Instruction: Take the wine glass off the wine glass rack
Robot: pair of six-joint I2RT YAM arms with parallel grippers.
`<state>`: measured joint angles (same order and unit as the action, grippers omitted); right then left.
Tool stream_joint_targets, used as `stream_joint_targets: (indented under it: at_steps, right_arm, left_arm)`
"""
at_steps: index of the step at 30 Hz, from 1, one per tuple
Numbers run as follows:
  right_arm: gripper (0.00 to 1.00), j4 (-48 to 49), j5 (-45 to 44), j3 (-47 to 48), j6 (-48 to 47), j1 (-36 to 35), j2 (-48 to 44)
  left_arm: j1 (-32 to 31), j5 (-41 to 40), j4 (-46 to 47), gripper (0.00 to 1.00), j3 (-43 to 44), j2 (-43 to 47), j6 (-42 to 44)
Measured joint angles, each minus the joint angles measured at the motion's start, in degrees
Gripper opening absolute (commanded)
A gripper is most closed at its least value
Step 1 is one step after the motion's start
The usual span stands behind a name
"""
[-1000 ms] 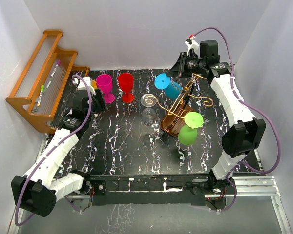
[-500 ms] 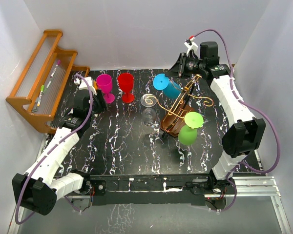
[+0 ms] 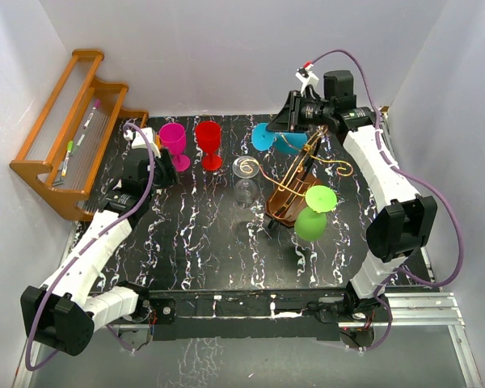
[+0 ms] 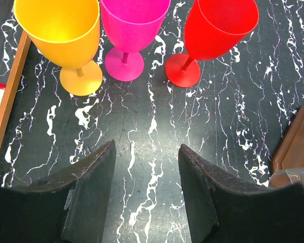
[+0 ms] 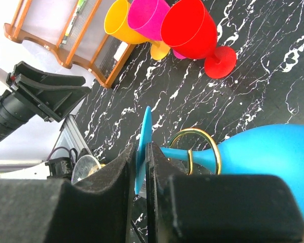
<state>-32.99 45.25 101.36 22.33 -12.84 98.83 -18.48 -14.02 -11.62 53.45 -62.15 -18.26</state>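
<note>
The wine glass rack, a brown violin-shaped stand with gold wire arms, stands right of the table's middle. A blue wine glass hangs on its far arm; its stem passes through a gold wire loop. My right gripper is shut on the blue glass's flat foot. A green glass hangs on the near right arm and a clear glass on the left arm. My left gripper is open and empty above the table, near the left.
Orange, magenta and red glasses stand upright at the back left; the magenta and red ones show from above. An orange-brown stepped shelf with pens stands at the far left. White walls enclose the table.
My right gripper has moved left and closed in on the blue glass's foot; the blue glass has shifted slightly left with it. The left arm has not moved.
</note>
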Motion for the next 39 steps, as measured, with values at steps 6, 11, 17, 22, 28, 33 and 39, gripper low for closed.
stream_joint_targets:
  at_steps: [6, 11, 17, 22, 28, 33, 39]
  right_arm:
    - [0.16, -1.1, -0.1, 0.0, -0.2, -0.7, 0.2]
    - [0.08, -2.0, -1.4, 0.1, -0.4, -0.9, 0.7]
    - [0.08, -1.1, -4.3, 0.1, 1.6, -0.9, 0.8]
    - [0.08, 3.1, -5.8, -1.1, 4.9, -1.0, 0.8]
    - [0.08, 4.5, -7.4, -2.7, 7.4, -0.6, 0.6]
    - [0.08, 5.3, -9.7, -5.0, 8.0, -0.5, -0.7]
    - [0.08, 6.6, -11.5, -8.2, 8.0, -0.1, -4.9]
  left_arm:
    - [0.0, 0.1, 0.0, 0.51, 0.0, -0.1, 0.0]
    - [0.0, 0.1, 0.0, 0.51, 0.0, -0.1, 0.0]
    - [0.0, 0.1, 0.0, 0.51, 0.0, -0.1, 0.0]
    - [0.0, 0.1, 0.0, 0.51, 0.0, -0.1, 0.0]
    - [0.0, 0.1, 0.0, 0.51, 0.0, -0.1, 0.0]
    - [0.0, 0.1, 0.0, 0.51, 0.0, -0.1, 0.0]
    - [0.0, 0.3, 0.0, 0.51, 0.0, -0.1, 0.0]
